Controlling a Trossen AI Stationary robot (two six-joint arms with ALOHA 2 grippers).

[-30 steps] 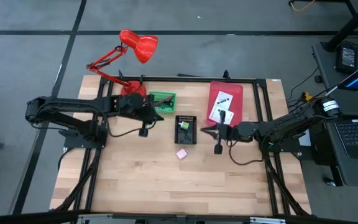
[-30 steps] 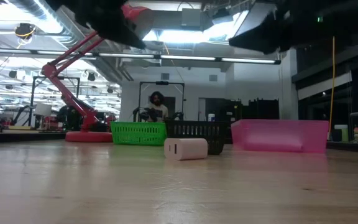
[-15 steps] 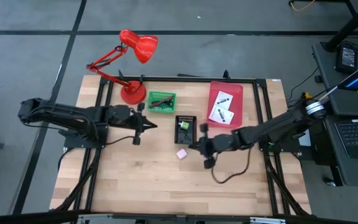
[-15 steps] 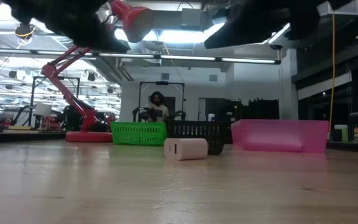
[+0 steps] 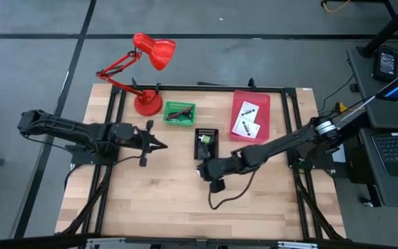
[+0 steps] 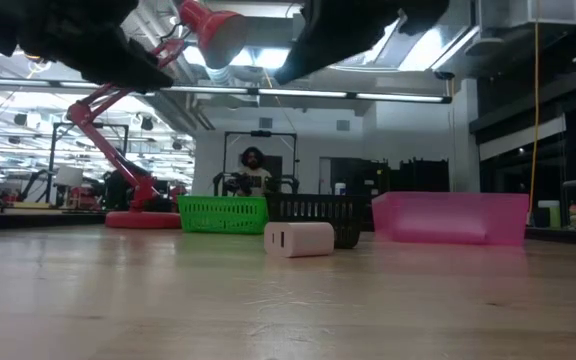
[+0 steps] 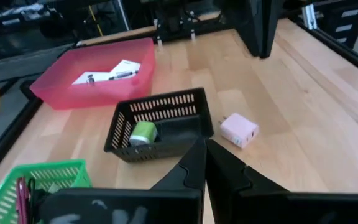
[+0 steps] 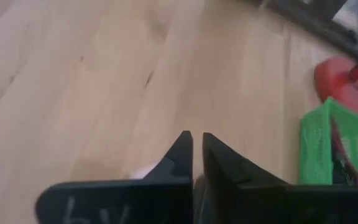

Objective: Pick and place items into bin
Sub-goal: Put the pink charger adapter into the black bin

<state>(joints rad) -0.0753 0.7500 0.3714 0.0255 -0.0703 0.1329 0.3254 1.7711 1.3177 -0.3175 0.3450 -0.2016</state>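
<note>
A pale pink cube with two slots in its face rests flat on the wooden table, in front of the black basket. It also shows in the left wrist view as the pink cube. My right gripper hangs above it with fingers shut, well clear of the table, and covers it in the high view. A sliver of pink peeks out below my right gripper. My left gripper is shut and empty, left of the black basket, pointing toward it.
A green basket holds cords. The black basket holds a green object. A pink tray holds two white packets. A red desk lamp stands at the far left. Bare wood lies toward the near edge.
My right arm has stretched from beside the pink tray toward the table's left and near edge, ending over the pink cube. My left gripper has drawn back from the green basket toward the table's left and near side. The cube has stayed in place.
</note>
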